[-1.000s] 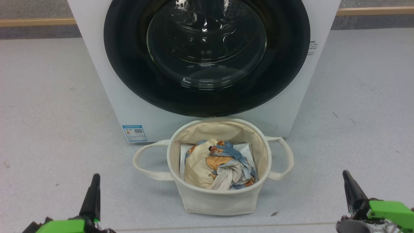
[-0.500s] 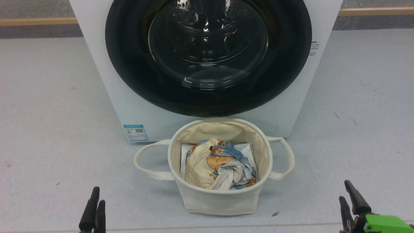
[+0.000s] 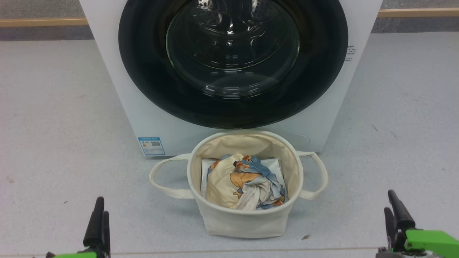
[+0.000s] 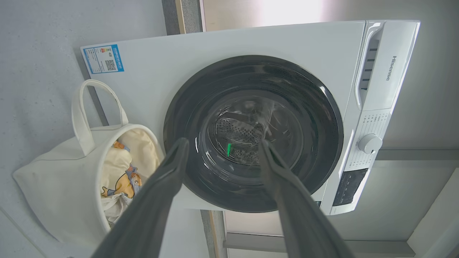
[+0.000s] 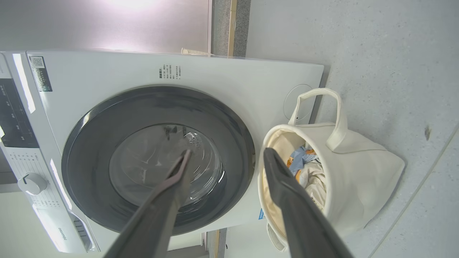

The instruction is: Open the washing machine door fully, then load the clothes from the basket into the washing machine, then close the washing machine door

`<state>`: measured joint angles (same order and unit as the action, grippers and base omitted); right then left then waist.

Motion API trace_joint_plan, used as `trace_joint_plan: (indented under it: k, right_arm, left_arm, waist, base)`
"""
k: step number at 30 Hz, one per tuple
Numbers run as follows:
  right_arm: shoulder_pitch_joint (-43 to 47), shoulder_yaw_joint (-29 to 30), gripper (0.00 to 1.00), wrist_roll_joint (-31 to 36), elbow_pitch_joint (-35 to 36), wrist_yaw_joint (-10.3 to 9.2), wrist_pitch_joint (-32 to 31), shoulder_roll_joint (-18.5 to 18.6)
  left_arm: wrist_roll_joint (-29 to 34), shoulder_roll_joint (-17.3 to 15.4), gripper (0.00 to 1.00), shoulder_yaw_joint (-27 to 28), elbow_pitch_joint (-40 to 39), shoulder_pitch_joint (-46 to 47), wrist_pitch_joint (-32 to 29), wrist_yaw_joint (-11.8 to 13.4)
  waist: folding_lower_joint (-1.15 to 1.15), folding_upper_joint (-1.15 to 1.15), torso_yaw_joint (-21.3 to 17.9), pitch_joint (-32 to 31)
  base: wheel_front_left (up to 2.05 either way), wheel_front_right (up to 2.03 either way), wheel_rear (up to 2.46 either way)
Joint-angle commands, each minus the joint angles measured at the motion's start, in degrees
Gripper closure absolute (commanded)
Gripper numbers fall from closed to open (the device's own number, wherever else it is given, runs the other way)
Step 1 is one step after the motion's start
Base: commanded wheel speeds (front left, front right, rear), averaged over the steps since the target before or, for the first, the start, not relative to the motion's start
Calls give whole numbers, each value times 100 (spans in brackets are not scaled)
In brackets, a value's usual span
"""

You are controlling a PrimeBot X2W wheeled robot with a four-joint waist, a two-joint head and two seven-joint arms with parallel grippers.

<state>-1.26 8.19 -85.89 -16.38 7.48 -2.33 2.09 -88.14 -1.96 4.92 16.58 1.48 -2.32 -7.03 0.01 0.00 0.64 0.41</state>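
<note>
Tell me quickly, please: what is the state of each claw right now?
Left claw: open, holding nothing.
Right claw: open, holding nothing.

left gripper (image 3: pixel 102 206): two long jaws, matte black, slim, tapering to rounded tips. A green housing (image 3: pixel 75 255), bright lime, sits at their base, cropped to a sliver by the frame edge. right gripper (image 3: pixel 389 200): same black tapered jaws, plus a green block (image 3: pixel 430 239) with rounded corners beside the base. From the wrist cams the fingers (image 4: pixel 154 200) read dark grey, smooth and flat-sided, wide at the root, narrowing steadily.
</note>
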Motion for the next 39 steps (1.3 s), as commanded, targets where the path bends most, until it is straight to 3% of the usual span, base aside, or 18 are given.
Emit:
trace_joint_plan:
  k: [1, 10, 24, 39]
  right_arm:
    - [-341, -15, 0, 152, 267, 1, 61, 35]
    - [-546, -169, 0, 903, 507, 1, 229, 40]
    - [-822, -452, 0, 1804, 1066, 1, 448, 219]
    - [-881, -987, 0, 3498, 1196, 1, 699, 350]
  left_arm:
    - [128, -47, 0, 119, -272, 298, 64, -11]
    - [786, -51, 0, 162, -665, 381, 231, 23]
    - [2424, -57, 0, -135, -1402, 496, 449, 382]
    - [4389, -123, 0, -621, -1781, 586, 700, 659]
  waist:
    - [-1, 0, 2, -1]
    - [-1, 0, 19, -10]
    - [-1, 0, 72, -13]
    - [-1, 0, 124, -38]
  base:
    - [0, 0, 0]
    - [0, 0, 0]
    - [0, 0, 0]
    - [0, 0, 0]
